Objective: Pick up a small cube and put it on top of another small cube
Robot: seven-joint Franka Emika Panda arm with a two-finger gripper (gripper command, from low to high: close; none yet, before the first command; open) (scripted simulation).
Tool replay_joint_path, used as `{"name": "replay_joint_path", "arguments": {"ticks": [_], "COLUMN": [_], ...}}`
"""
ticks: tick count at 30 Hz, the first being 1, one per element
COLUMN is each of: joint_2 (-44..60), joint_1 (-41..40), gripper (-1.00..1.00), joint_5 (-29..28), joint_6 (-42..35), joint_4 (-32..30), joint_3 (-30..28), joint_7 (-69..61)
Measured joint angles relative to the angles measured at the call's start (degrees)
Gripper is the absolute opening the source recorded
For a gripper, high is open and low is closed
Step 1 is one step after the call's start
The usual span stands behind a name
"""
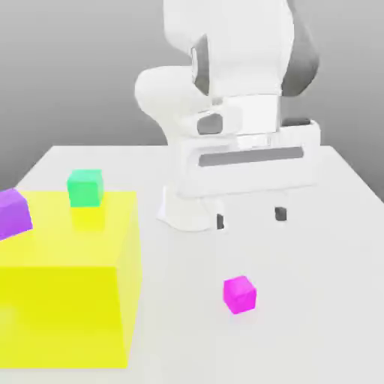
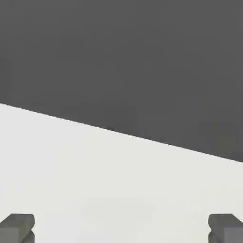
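Your gripper (image 1: 250,216) hangs above the table (image 1: 307,330) with its fingers spread wide and nothing between them, and the magenta cube (image 1: 240,295) lies on the table nearer than the hand, to the exterior view's right of the yellow block (image 1: 64,315). Your first risk is the approach: the magenta cube sits turned, so if you come down without matching its faces, a fingertip may land on a corner and spin it or push it away. Drop too low and you could press the fingers into the tabletop. The task doesn't say which cube is the base, and you have two candidates up on the yellow block: the green cube (image 1: 85,188) toward its far right part, and the violet cube (image 1: 12,214) at the exterior view's left, turned askew. If you carry the magenta cube over too low, you may clip the block's edge or knock a cube off; if you let go off-centre, the small footprint could let it topple. The table is pale, smooth and plain, giving you few marks to judge height by. Beyond its far edge, the room is a bare grey backdrop, and in the hand view you see a dark area (image 2: 123,61) meeting the white surface along a slanting edge.
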Motion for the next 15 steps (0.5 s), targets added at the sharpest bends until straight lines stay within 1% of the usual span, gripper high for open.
{"name": "replay_joint_path", "arguments": {"ticks": [3, 4, 8, 11, 12, 15], "joint_2": [8.32, 10.91, 19.69, 25.96, 27.14, 27.14], "joint_1": [1.11, 1.33, 3.12, 5.01, 5.32, 5.31], "gripper": [0.0, 0.0, 0.0, 0.0, -1.0, -1.0], "joint_5": [-1.54, -2.36, -5.18, -5.81, -5.85, -5.9], "joint_6": [6.33, 8.34, 15.39, 20.5, 21.46, 21.46], "joint_4": [-5.57, -6.18, -5.56, -4.46, -4.24, -4.24], "joint_3": [1.34, 1.42, -0.86, -2.86, -3.17, -3.16], "joint_7": [-0.16, 0.2, 1.98, 2.53, 2.59, 2.64]}}
